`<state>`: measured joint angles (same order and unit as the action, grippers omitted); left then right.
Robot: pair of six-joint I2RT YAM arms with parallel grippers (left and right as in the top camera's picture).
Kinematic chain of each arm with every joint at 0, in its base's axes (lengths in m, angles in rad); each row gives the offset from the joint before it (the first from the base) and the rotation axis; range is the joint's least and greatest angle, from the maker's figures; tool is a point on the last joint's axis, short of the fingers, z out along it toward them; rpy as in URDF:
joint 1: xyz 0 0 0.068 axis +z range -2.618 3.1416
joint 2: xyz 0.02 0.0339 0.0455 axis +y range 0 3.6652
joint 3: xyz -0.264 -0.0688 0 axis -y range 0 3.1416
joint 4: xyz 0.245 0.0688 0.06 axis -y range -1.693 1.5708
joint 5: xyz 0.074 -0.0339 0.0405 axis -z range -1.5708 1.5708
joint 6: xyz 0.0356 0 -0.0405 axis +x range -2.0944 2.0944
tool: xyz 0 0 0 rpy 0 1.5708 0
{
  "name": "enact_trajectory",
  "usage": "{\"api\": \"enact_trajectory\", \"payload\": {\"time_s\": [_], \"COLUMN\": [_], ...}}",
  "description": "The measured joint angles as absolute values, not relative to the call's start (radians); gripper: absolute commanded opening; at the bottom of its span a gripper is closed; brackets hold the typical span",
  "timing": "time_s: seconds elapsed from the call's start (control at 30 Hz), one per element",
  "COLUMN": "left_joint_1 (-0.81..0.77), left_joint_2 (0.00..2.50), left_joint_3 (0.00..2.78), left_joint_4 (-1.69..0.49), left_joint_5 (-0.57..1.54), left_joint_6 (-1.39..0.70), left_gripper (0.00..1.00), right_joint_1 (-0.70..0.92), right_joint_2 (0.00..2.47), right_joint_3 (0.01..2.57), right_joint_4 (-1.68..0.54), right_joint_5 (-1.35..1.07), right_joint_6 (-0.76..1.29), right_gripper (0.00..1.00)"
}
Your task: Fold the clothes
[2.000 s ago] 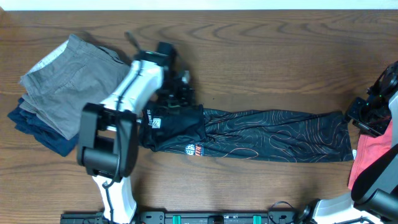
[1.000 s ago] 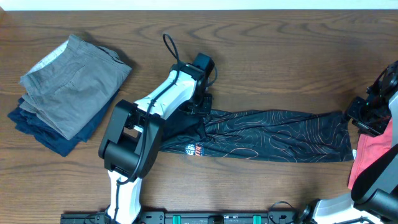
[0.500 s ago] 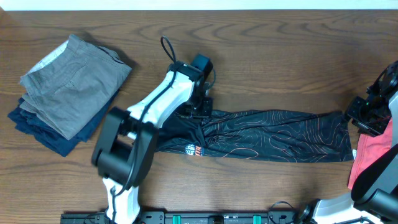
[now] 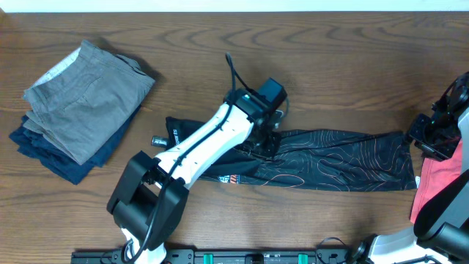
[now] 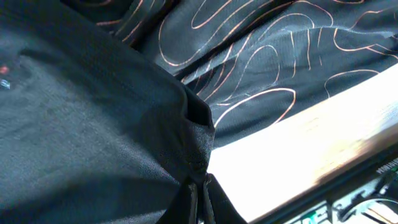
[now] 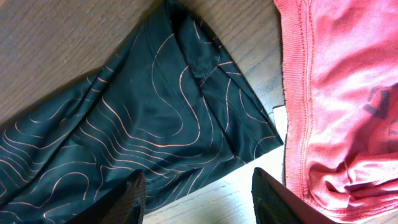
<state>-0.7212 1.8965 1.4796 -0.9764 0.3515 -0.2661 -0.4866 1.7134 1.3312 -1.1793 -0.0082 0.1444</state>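
The black jersey (image 4: 337,165) with orange-white contour lines lies in a long strip across the table's middle. My left gripper (image 4: 267,141) is over its middle, shut on a pinched fold of its black cloth (image 5: 198,158). That fold is lifted over the patterned part, and the fingertips (image 5: 194,200) meet on it. My right gripper (image 6: 200,196) hovers open over the jersey's right end (image 6: 143,112) with nothing between its fingers. The red shirt (image 4: 434,183) lies bunched at the table's right edge, right beside the jersey (image 6: 342,93).
A stack of folded clothes (image 4: 84,103), grey on top and dark blue beneath, sits at the back left. The wooden table (image 4: 330,73) runs to a pale edge at the back. The left arm (image 4: 198,150) lies diagonally over the jersey's left part.
My left gripper has travelled to the right and shut on a fold of the jersey. The right arm has stayed still.
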Motion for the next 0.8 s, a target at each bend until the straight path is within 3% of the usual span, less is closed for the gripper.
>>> {"api": "enact_trajectory", "payload": {"time_s": [0.13, 0.37, 0.57, 0.8], "left_joint_1": [-0.725, -0.725, -0.721, -0.639], "left_joint_2": [1.898, 1.904, 1.904, 1.901], "left_joint_3": [1.480, 1.480, 1.480, 1.479], "left_joint_4": [-0.947, -0.879, -0.899, -1.020], "left_joint_5": [0.324, 0.307, 0.307, 0.308], "left_joint_6": [-0.267, -0.282, -0.290, -0.304], "left_gripper": [0.06, 0.32, 0.31, 0.31], "right_joint_1": [-0.487, -0.487, -0.487, -0.487], "right_joint_2": [1.713, 1.713, 1.713, 1.713], "right_joint_3": [1.331, 1.331, 1.331, 1.330], "right_joint_4": [-1.181, -1.182, -1.185, -1.196], "right_joint_5": [-0.008, -0.008, -0.008, -0.008], "right_joint_6": [0.144, 0.144, 0.144, 0.090], "right_gripper": [0.53, 0.54, 0.57, 0.74]}}
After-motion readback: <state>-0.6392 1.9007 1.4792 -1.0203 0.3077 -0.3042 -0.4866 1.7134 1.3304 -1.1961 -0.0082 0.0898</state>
